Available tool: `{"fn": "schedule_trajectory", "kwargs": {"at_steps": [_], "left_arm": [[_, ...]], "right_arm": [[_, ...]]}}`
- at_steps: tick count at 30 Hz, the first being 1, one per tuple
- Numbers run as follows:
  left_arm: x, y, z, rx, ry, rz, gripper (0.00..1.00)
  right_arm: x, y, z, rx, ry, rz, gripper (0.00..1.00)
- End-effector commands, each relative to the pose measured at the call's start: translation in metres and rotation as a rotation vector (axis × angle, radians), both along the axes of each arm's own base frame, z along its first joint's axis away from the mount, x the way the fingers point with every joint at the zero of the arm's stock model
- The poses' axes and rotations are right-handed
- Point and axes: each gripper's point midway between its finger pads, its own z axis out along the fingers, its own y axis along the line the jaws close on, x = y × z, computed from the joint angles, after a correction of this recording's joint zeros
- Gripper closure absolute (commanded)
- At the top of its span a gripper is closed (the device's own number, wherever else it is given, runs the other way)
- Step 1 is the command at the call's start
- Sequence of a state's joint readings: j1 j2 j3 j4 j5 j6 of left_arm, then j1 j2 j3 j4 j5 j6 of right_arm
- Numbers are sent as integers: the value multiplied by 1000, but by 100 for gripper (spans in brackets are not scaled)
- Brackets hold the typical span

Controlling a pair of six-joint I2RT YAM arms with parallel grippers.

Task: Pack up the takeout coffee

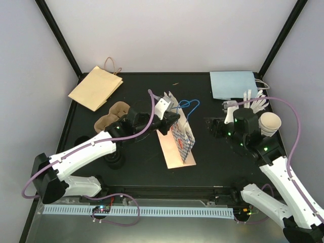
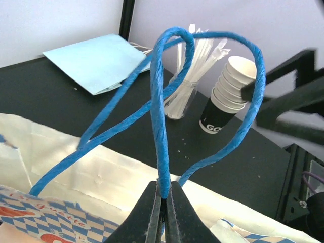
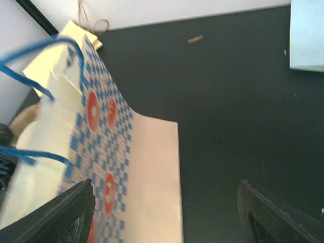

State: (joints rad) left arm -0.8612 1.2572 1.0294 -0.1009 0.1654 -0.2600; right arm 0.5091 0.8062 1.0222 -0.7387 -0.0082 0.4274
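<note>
- At the middle of the black table [image 1: 223, 162], the checkered bag [image 1: 183, 139] is standing upright, showing its blue-and-white patterned face and a plain peach panel.
- The left gripper [image 1: 169, 119] is reaching in from the left, and its fingers [image 2: 147, 212] are pinching tightly on one blue handle [image 2: 158, 101] of the bag, with the cord running up from between the tips.
- The bag's second handle loop is arching beside the pinched one, ungripped, in the left wrist view.
- The right gripper [image 1: 215, 126] is hovering just to the right of the bag, apart from it; in its wrist view the two fingers [image 3: 66, 212] are standing wide apart with nothing between them, above the bag's peach panel and bare table.
- A stack of paper cups [image 1: 268, 123] is sitting on the right side of the table, close beside the right arm.
- Wrapped straws [image 1: 249, 98] are standing in a clear holder just behind the cups.
- A pale blue bag [image 1: 233, 83] is lying flat at the far right of the table.
- A brown paper bag [image 1: 96, 87] is lying flat at the far left corner.
- A cardboard cup carrier [image 1: 112, 114] is sitting just in front of the brown paper bag, partly hidden by the left arm.
</note>
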Motion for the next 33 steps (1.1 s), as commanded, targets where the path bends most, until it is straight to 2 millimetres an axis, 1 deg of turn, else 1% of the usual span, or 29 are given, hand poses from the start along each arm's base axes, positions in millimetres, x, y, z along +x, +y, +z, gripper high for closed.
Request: {"fn": "schedule_trajectory", "kwargs": {"at_steps": [1, 5, 8, 11, 14, 19, 27, 33], "left_arm": [[-10, 0, 23, -61, -51, -68, 98], [-14, 1, 22, -45, -57, -95, 98], [-15, 2, 19, -29, -57, -102, 98], [-17, 3, 19, -22, -60, -107, 98], [-18, 3, 19, -19, -60, -114, 98], [-19, 3, 18, -15, -58, -117, 98], [-18, 2, 15, -7, -50, -118, 99], [-18, 2, 17, -6, -60, -118, 98]], "right_arm": [[-6, 1, -16, -8, 5, 32, 21], [-12, 14, -26, -11, 27, 122, 22], [-17, 31, -30, 14, 51, 223, 23], [-21, 45, -31, 39, 77, 301, 24], [-22, 53, -27, 53, 88, 347, 24], [-23, 60, -18, 67, 81, 384, 25], [-28, 63, -17, 48, 80, 415, 26], [-28, 66, -18, 16, 84, 417, 26]]}}
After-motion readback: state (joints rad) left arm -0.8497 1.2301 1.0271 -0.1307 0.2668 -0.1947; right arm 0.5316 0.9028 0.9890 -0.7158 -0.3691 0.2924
